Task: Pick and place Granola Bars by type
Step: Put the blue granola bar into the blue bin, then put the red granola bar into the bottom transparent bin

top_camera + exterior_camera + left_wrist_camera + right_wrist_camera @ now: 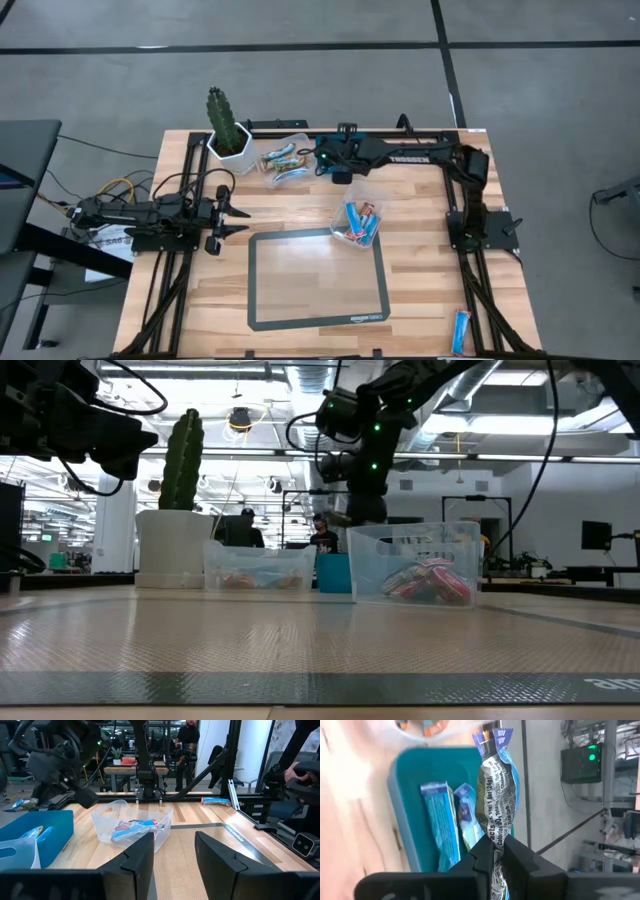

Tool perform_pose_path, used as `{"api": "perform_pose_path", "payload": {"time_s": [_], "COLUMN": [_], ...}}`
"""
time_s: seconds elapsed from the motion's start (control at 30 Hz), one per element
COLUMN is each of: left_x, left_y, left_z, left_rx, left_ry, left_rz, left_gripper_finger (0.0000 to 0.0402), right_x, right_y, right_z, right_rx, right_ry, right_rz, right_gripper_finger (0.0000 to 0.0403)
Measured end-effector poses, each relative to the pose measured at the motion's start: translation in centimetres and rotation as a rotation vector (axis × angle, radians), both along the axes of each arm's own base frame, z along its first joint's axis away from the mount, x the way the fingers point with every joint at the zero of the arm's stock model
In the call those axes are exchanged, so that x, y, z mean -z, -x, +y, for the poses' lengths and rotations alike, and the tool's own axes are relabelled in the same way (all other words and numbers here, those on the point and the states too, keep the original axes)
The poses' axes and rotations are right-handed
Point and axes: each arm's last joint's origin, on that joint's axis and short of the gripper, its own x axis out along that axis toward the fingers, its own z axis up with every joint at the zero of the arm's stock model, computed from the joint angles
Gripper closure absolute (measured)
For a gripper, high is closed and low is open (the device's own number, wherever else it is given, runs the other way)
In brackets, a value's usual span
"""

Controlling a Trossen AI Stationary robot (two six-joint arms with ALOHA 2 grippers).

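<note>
Right gripper near the table's far edge, jaws pinched shut on a light, crinkly, slippery foil granola bar sticking out stiffly above the blue bin; probably best gripped mid-wrapper.

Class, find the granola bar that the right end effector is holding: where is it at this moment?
The right end effector is shut on a blue granola bar, held above the blue bin at the table's far edge, between the two clear tubs.
</note>
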Motion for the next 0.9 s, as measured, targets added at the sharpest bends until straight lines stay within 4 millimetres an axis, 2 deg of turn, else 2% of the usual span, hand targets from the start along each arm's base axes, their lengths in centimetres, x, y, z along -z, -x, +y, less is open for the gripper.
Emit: {"api": "perform_pose_path", "payload": {"time_s": [0.13, 0.43, 0.63, 0.77, 0.9], "left_x": [0.0, 0.0, 0.0, 0.0, 0.0], "left_y": [0.0, 0.0, 0.0, 0.0, 0.0], "left_z": [0.0, 0.0, 0.0, 0.0, 0.0], "left_rx": [0.0, 0.0, 0.0, 0.0, 0.0], "left_ry": [0.0, 0.0, 0.0, 0.0, 0.0], "left_rz": [-0.001, -0.001, 0.0, 0.0, 0.0], "left_gripper_finger": [0.0266, 0.0266, 0.0266, 0.0266, 0.0266], "right_x": [0.4, 0.4, 0.4, -0.3, -1.8], "right_y": [0.1, 0.3, 0.8, 1.9, 3.1], "right_z": [-0.3, -0.5, -0.4, 0.5, 2.3], "right_rx": [0.014, 0.059, 0.171, 0.285, 0.396], "right_ry": [0.004, 0.001, 0.012, 0.013, -0.013], "right_rz": [0.025, 0.016, -0.015, -0.032, -0.086], "right_gripper_finger": [0.0363, 0.0281, 0.0243, 0.023, 0.0223]}}
